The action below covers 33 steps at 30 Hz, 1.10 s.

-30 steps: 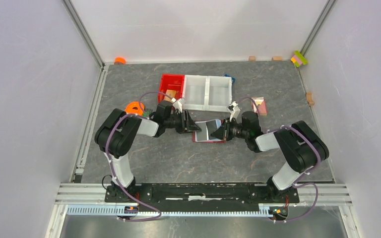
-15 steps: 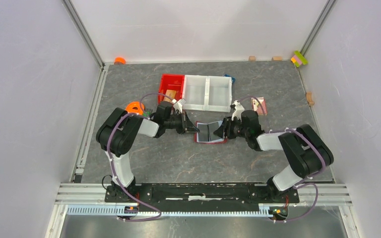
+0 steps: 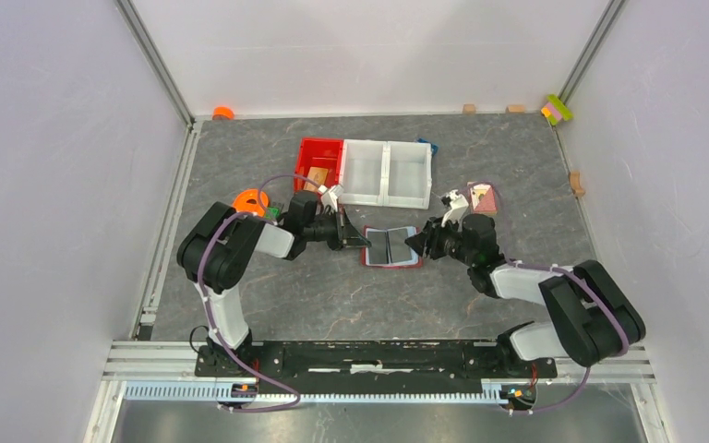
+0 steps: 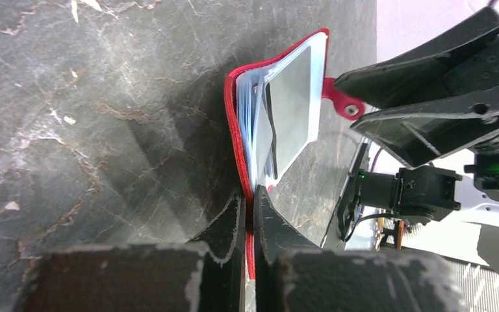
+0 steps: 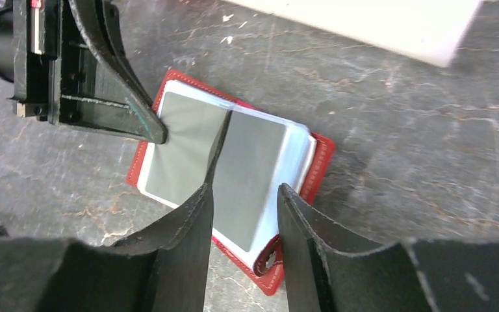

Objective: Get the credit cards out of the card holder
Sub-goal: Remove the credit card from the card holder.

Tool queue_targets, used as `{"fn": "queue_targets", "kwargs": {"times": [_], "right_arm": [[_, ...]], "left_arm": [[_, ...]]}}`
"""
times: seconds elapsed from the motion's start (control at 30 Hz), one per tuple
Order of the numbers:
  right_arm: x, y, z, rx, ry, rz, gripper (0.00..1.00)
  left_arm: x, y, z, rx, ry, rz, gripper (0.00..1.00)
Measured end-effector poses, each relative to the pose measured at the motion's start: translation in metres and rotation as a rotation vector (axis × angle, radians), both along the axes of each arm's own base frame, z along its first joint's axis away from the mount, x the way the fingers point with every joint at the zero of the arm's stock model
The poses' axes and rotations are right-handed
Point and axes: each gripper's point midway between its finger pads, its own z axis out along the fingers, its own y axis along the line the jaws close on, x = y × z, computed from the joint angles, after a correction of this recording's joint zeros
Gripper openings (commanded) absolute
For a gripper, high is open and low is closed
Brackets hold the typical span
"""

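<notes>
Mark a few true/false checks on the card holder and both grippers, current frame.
1. The card holder lies open on the table. True.
2. The left gripper is shut on the holder's red cover edge. True.
3. The right gripper is clamped shut on a card. False: it is open, straddling the holder's right half.
4. The card holder sits inside the red bin. False: it lies on the table, nearer the arms than that bin.
</notes>
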Motion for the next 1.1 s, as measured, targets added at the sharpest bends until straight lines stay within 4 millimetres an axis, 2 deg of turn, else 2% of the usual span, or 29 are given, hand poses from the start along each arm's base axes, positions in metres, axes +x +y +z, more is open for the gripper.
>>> {"fn": "queue_targets", "kwargs": {"times": [0.27,0.43,0.77,0.9,1.1], "right_arm": [[-0.019,0.031,-0.014,0.082,0.082,0.175,0.40],[-0.024,0.042,-0.013,0.125,0.109,0.234,0.39],[-0.023,0.050,0.002,0.170,0.078,0.275,0.34],[-0.024,0.053,0.012,0.212,0.059,0.288,0.32],[-0.028,0.041,0.027,0.333,0.055,0.260,0.31]], "left_arm": [[-0.006,-0.004,0.018,-0.086,-0.022,-0.011,0.02],[-0.007,-0.007,0.031,-0.146,-0.035,-0.015,0.02],[-0.003,-0.010,0.057,-0.273,-0.055,-0.009,0.02],[-0.001,-0.008,0.060,-0.342,-0.032,-0.002,0.02],[-0.003,-0.009,0.071,-0.397,-0.025,-0.016,0.02]]}}
